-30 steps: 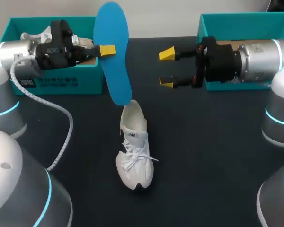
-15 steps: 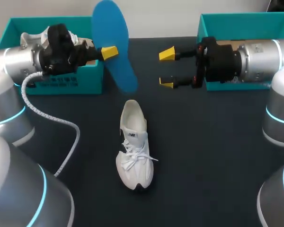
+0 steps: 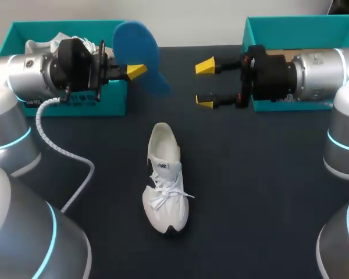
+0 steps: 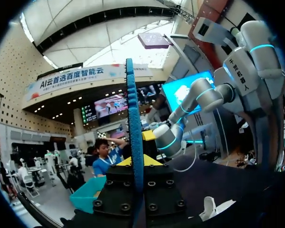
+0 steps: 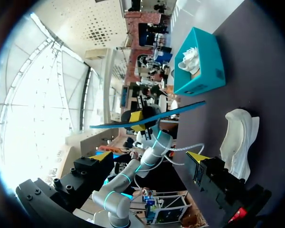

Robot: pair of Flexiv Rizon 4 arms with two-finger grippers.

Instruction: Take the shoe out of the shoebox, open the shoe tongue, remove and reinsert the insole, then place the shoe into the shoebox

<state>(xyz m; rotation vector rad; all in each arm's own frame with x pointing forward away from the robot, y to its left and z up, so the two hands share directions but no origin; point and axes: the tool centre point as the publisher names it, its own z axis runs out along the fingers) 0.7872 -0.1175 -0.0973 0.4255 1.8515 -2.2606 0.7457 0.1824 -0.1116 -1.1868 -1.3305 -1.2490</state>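
Over the table's far left, the left gripper [image 3: 134, 71] pinches the blue insole [image 3: 139, 49] aloft, probably for reinserting into the shoe [image 3: 164, 180]; the right gripper [image 3: 205, 84] waits wide apart.

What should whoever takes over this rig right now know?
Left hand: shut on the blue insole, held in the air by the left teal box.
Right hand: open, empty, in the air in front of the right teal box.
White shoe: upright on the table between the arms, heel toward the boxes.
Done: shoe out of the box, insole out.
Left: put the insole back in, then place the shoe into the box.
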